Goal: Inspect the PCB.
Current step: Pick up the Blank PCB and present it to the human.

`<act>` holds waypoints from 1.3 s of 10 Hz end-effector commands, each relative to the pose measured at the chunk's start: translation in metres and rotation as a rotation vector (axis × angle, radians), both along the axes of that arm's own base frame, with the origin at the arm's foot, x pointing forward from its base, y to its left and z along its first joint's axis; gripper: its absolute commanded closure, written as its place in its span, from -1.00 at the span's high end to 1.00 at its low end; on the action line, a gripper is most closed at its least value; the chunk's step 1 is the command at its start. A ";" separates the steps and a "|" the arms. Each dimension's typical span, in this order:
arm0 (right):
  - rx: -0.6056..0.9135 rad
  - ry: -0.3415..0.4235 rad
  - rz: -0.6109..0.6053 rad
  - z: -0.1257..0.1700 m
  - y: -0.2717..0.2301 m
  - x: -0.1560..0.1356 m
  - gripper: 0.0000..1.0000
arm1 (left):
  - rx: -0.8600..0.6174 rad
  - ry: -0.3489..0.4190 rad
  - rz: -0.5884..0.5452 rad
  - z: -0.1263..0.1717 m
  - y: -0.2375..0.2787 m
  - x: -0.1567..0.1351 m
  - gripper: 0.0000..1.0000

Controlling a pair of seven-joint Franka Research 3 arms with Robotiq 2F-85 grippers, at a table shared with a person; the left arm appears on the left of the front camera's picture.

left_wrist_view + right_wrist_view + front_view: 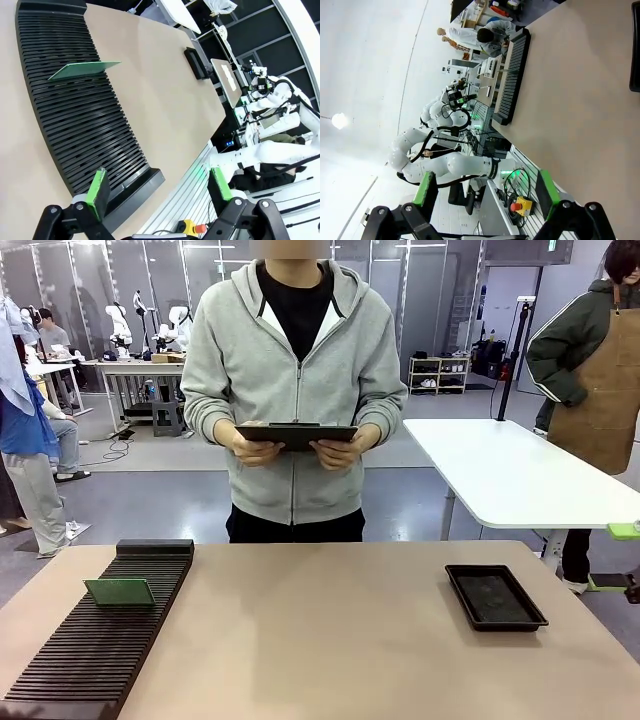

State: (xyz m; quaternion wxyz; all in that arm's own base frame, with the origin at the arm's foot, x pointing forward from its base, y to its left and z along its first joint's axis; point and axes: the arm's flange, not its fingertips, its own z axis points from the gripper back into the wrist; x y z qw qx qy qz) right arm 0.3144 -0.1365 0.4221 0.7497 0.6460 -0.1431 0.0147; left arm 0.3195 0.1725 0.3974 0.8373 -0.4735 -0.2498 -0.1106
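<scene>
1. Left pincer (159, 186) is spread wide, its green pads (98, 186) well apart with nothing between them. It hangs out to the left of the black slotted rack (85, 125) and touches nothing.
2. The right pincer (485, 189) is spread just as wide and carries nothing. It is off the robot's edge of the counter (320, 640), well apart from everything lying there.
3. The PCB (120, 591) stands on its long edge in one slot of the rack, toward the rack's far end, on the robot's left side of the counter. Only the rack touches it.
4. A shallow black tray (495, 597) lies flat on the right side of the counter, well apart from the rack.
5. A person in a grey hooded jacket stands at the far side, holding a dark tablet (296, 433) level in both hands behind the counter's far edge.
</scene>
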 end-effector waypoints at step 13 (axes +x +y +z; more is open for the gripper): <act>0.003 0.001 0.013 0.000 0.000 -0.001 1.00 | -0.015 -0.017 -0.015 0.000 0.000 -0.002 1.00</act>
